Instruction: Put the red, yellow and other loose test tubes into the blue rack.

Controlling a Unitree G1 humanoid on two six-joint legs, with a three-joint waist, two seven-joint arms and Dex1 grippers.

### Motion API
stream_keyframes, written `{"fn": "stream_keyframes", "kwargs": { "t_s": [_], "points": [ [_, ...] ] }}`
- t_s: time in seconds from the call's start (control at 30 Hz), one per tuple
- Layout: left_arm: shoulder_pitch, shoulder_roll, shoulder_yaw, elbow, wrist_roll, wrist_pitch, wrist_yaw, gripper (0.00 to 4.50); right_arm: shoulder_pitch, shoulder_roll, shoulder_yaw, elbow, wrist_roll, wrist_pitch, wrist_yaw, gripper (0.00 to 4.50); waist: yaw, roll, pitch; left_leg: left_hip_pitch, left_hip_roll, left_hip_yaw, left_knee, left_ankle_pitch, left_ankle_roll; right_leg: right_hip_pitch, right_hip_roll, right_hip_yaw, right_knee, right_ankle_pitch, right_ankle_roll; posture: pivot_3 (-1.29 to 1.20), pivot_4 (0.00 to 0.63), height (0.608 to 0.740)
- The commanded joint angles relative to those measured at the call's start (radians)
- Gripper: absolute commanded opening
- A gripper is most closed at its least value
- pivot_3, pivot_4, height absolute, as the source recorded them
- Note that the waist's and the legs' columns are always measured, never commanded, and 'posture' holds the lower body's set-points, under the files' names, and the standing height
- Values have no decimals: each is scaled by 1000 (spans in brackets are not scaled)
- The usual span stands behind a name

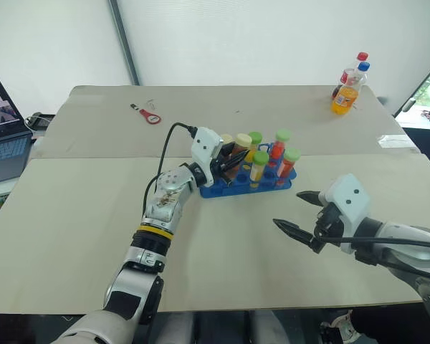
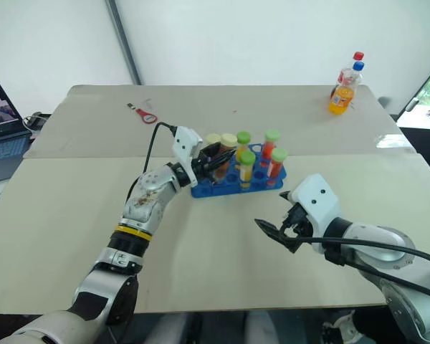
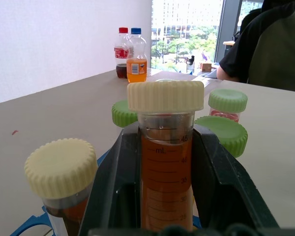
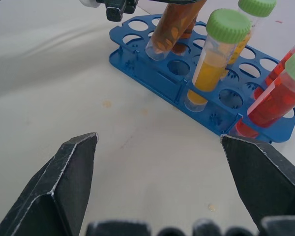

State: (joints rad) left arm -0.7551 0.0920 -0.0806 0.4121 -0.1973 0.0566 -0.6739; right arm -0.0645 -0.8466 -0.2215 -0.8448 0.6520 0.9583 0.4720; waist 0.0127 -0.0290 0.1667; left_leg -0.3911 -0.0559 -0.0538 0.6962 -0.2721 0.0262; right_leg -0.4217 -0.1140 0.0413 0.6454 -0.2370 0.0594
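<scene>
The blue rack (image 1: pixel 213 190) stands mid-table with several capped test tubes upright in it: yellow ones (image 1: pixel 259 168) and red ones (image 1: pixel 288 165) with green caps, and a pale-capped one (image 3: pixel 61 169). My left gripper (image 1: pixel 231 162) is shut on an orange-brown test tube (image 3: pixel 166 157) with a pale yellow cap. It holds the tube tilted over the rack's left end, and the tube's bottom (image 4: pixel 158 48) is at a hole. My right gripper (image 1: pixel 288 208) hangs open and empty above the table, in front of the rack's right end.
Soda bottles (image 1: pixel 346 92) stand at the table's far right corner. A red-handled tool (image 1: pixel 149 115) lies at the far left. A laptop (image 1: pixel 3 136) sits off the table's left side. A person in a dark shirt (image 3: pixel 275 44) sits beyond the table.
</scene>
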Motion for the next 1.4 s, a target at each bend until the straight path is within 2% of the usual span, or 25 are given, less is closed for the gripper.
{"fn": "stream_keyframes", "kwargs": {
  "t_s": [0.03,0.53,0.7,0.9,0.93,0.97,1.07,1.2,1.27,1.4],
  "points": [
    [-12,-10,1,-1,5,-43,7,867,3,1,-42,-34,12,3,-10,4441,1,0,0,0,0,0,0,0,0,0,0,0,0,0,0,0,150,740],
    [87,-39,-6,-20,51,-124,100,866,10,15,-43,-39,9,4,-19,4441,0,0,0,1,0,0,0,0,0,1,0,0,0,0,0,0,150,740],
    [125,-22,-12,-45,72,-138,118,866,8,19,-39,-39,11,5,-25,4441,0,0,0,1,0,0,0,0,0,1,0,0,0,0,0,0,150,740],
    [178,26,-26,-139,54,-105,68,3704,-2,20,-39,-25,7,-5,-24,4441,-3,0,0,1,1,0,-1,0,0,0,1,0,0,0,0,0,150,740],
    [193,47,-26,-172,53,-86,59,4237,-4,23,-41,-21,6,-8,-24,4441,-3,0,0,1,1,0,-1,0,0,0,1,0,0,0,0,0,150,740],
    [217,89,-22,-218,61,-71,45,4466,-8,27,-44,-12,7,-14,-23,4441,-3,0,0,1,0,0,-1,0,0,0,1,0,0,0,0,0,150,740],
    [274,192,-8,-322,67,-23,15,4466,-10,32,-53,8,-1,-33,-9,4441,-7,1,0,1,1,0,-1,0,0,0,1,0,0,0,0,0,150,740],
    [334,362,30,-491,27,127,-56,4466,-3,0,-70,68,-55,-145,71,4441,-7,1,0,2,1,0,-1,0,0,0,1,0,0,0,0,0,150,740],
    [356,490,56,-575,4,242,-123,4466,-4,-37,-109,138,-80,-237,160,4441,-7,1,0,2,1,0,-1,0,0,0,1,0,0,0,0,0,150,740],
    [416,650,128,-661,-36,330,-193,4466,-4,-119,-185,260,-65,-316,324,4441,-7,1,0,2,2,0,-1,0,0,1,1,0,-1,0,0,0,150,740]
  ]
}}
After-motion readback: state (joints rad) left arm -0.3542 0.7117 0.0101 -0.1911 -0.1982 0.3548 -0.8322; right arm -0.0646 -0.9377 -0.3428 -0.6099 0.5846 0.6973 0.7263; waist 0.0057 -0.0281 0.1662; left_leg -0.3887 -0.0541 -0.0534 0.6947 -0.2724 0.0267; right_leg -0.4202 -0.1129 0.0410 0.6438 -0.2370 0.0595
